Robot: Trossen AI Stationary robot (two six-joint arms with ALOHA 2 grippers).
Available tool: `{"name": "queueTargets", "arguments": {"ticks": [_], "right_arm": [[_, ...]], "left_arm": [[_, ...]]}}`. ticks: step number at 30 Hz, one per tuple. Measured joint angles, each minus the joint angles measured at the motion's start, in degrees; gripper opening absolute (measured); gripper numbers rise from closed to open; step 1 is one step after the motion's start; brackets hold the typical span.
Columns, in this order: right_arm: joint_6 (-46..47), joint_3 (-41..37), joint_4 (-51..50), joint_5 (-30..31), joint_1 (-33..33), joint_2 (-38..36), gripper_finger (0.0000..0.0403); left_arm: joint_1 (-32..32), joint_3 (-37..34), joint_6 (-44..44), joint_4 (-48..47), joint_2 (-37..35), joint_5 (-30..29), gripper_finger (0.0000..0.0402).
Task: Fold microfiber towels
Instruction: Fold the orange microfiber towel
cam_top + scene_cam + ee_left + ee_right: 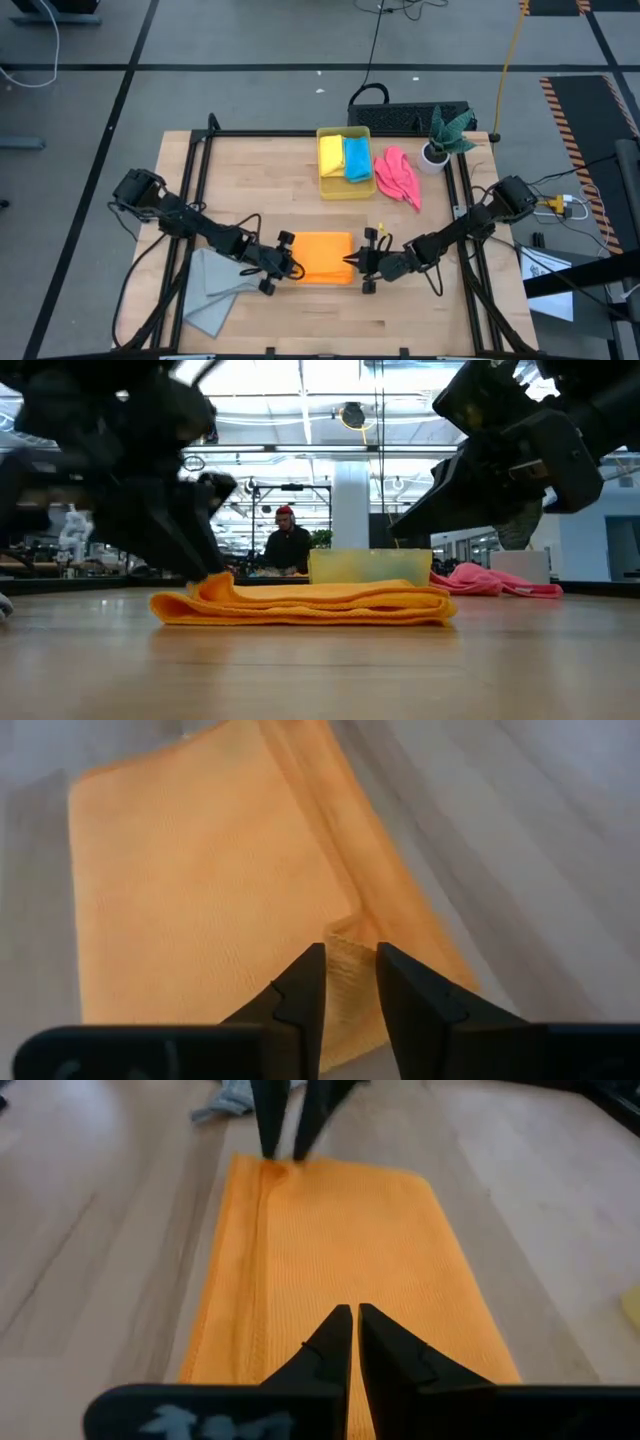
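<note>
Pale wooden table top (300, 320) within a black metal frame. Lying directly on it: a folded orange microfiber towel (322, 257) at front centre, a crumpled light grey towel (212, 290) front left, a crumpled pink towel (397, 176), a translucent yellow plastic bin (343, 188) and a white-potted green plant (438, 152) towards the back.

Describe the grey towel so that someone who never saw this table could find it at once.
Start at the wooden table and go to its front left corner, below the left arm. There the grey towel lies crumpled and wholly on the table top. It is the only grey cloth; the orange towel beside it is folded flat, the others lie far back.
</note>
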Motion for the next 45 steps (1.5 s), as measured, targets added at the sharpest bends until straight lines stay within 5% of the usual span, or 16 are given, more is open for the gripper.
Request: {"name": "queueTargets", "arguments": {"ticks": [16, 20, 30, 45], "right_arm": [[-1.0, -4.8, 10.4, -0.1, 0.0, 0.0, 0.0013], [-1.0, -4.9, 10.4, -0.1, 0.0, 0.0, 0.0013], [-1.0, -4.9, 10.5, -0.2, 0.1, 0.0, 0.0013], [-0.7, -4.9, 10.3, -0.2, 0.1, 0.0, 0.0013]], "left_arm": [[1.0, 0.0, -1.3, 3.3, 3.6, 4.1, 0.0221], [0.9, 0.4, -1.1, 4.4, 5.5, 6.3, 0.0182], [0.7, 2.5, 0.0, 4.3, 4.8, 5.7, 0.0011], [-5.7, 3.2, 0.6, 3.1, -0.8, -1.5, 0.0015]]}}
